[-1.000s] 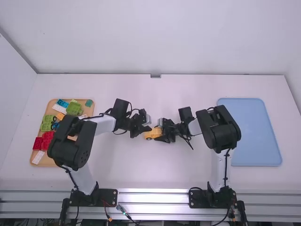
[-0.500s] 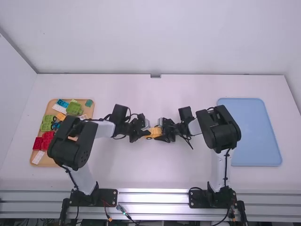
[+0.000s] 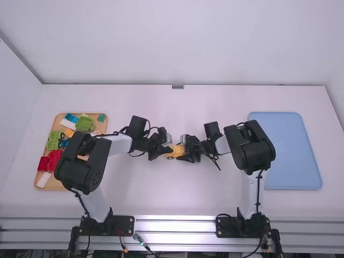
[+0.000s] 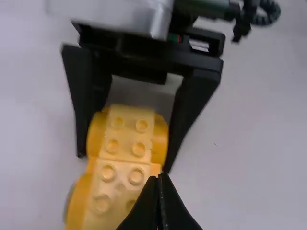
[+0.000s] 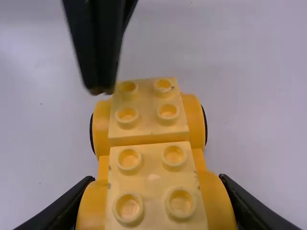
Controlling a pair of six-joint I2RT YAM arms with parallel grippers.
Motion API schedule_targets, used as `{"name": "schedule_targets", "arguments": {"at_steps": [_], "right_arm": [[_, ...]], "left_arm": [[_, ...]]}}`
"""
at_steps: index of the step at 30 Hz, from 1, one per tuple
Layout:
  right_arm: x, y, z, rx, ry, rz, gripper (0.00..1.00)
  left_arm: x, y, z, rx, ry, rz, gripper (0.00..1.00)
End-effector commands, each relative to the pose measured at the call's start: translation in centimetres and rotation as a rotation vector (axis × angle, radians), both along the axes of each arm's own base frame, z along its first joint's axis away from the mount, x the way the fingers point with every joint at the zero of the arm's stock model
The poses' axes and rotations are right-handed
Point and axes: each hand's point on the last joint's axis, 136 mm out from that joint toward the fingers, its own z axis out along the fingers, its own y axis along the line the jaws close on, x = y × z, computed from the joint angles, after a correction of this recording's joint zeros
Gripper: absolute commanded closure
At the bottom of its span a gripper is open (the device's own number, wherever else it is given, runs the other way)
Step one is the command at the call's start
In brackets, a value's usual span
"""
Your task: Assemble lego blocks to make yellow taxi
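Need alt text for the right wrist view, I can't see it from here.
A yellow toy car with two four-stud sections on top sits between the right gripper's two fingers, clamped from both sides. The left gripper, closed, points at a corner of the car's far end; whether it touches is unclear. Behind lies the white table.
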Motion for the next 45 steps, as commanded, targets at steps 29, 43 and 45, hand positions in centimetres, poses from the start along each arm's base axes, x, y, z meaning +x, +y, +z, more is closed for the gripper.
{"name": "schedule_targets", "arguments": {"at_steps": [29, 43, 45], "right_arm": [[0.8, 0.2, -0.3, -0.018, 0.036, -0.029, 0.56], [1.1, 0.2, -0.2, -0.021, 0.052, -0.046, 0.56], [1.2, 0.2, -0.3, -0.026, 0.063, -0.056, 0.54]], "left_arm": [[-2.5, 2.5, -8.7, 0.191, 0.164, 0.051, 0.98], [-1.6, 2.2, -5.3, 0.193, 0.118, -0.011, 0.98], [-1.1, 2.0, -3.2, 0.199, 0.083, -0.049, 0.98]]}}
